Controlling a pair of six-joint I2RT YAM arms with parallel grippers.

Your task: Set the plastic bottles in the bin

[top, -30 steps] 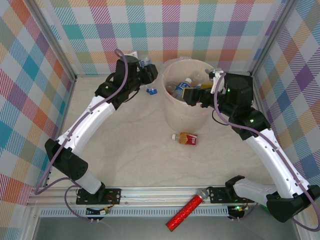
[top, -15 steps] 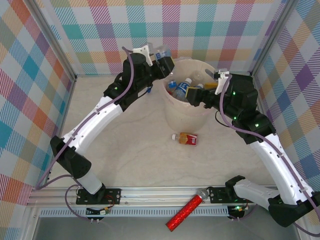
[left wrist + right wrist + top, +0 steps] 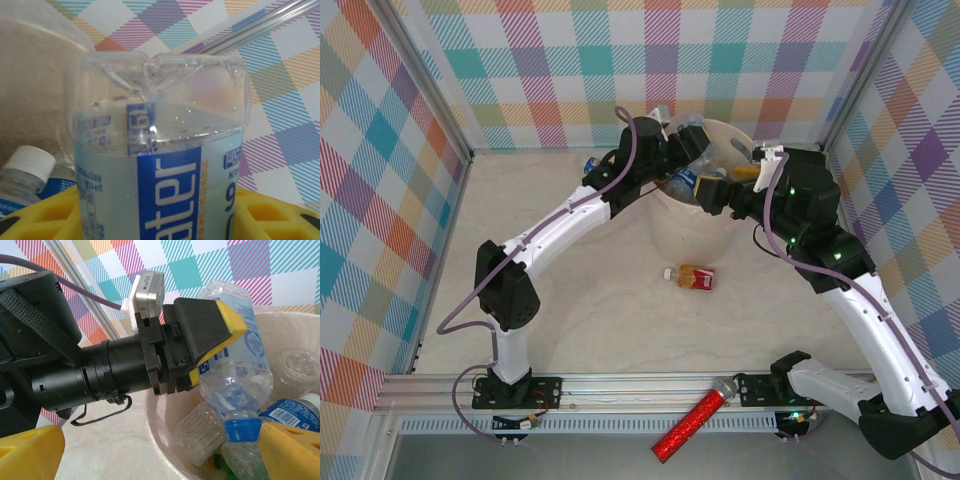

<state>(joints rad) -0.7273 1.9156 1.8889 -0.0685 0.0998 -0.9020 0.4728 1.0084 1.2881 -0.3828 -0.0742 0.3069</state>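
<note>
Left wrist: bottle [image 3: 160, 150] cropped mid-label, pinched by left end effector [image 3: 160, 222] over bin [image 3: 670, 235]; right end effector [image 3: 162, 435] spread.

Left wrist view: bottle [image 3: 160, 170] in the left gripper [image 3: 160, 220], lower part cut off by the bottom edge, print blurred. Top view: bin [image 3: 685, 240], its bottles [image 3: 685, 183] largely hidden under both arms. Right wrist view: right gripper [image 3: 160, 450], yellow fingers [image 3: 30, 452] cropped at the lower corners

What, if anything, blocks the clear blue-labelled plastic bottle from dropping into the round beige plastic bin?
Nothing visible. The left gripper holds the clear blue-labelled bottle above the round beige bin; only other bottles lie below, and the open right gripper sits beside.
</note>
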